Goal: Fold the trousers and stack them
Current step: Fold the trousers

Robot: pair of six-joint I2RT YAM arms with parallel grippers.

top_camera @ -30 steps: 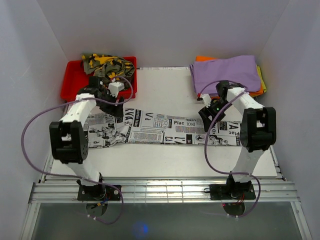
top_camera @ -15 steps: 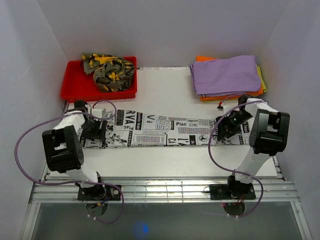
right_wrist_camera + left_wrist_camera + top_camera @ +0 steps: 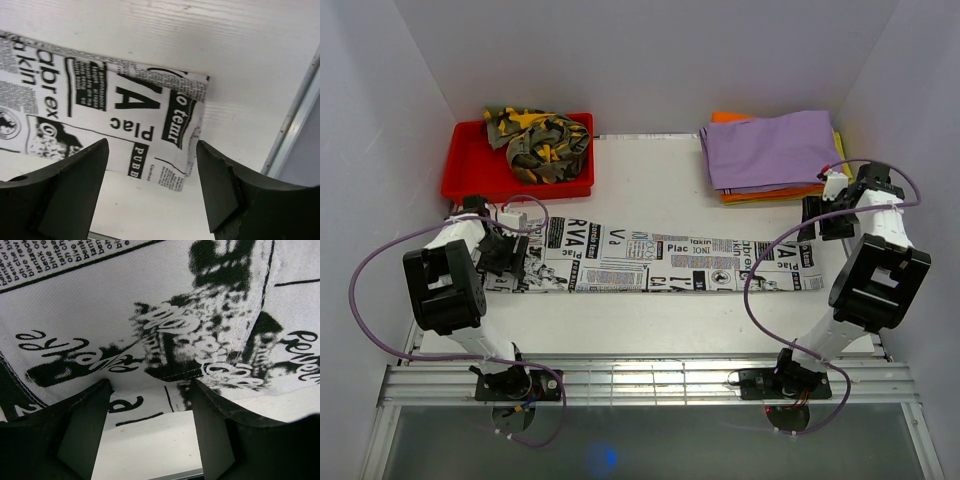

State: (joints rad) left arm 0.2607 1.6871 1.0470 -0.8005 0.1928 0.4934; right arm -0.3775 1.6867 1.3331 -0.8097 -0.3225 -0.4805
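Note:
The newsprint trousers (image 3: 660,262) lie flat in a long strip across the table, left to right. My left gripper (image 3: 512,262) sits low at their left end. In the left wrist view it is open (image 3: 149,387), its fingertips at the cloth's edge (image 3: 150,300), with bare table between the fingers. My right gripper (image 3: 817,220) hovers over the right end. The right wrist view shows it open (image 3: 151,145) and empty, with the hem (image 3: 125,100) below it. The camouflage trousers (image 3: 540,140) lie bunched in the red tray.
The red tray (image 3: 460,180) stands at the back left. A folded purple cloth (image 3: 775,148) tops a stack of orange and yellow cloths at the back right. White walls close in both sides. A metal rail (image 3: 300,105) edges the table on the right.
Both grippers moved outward from the strip's inner parts to its ends, and the trousers now lie longer and straighter. The right gripper then lifted off the cloth toward the back right.

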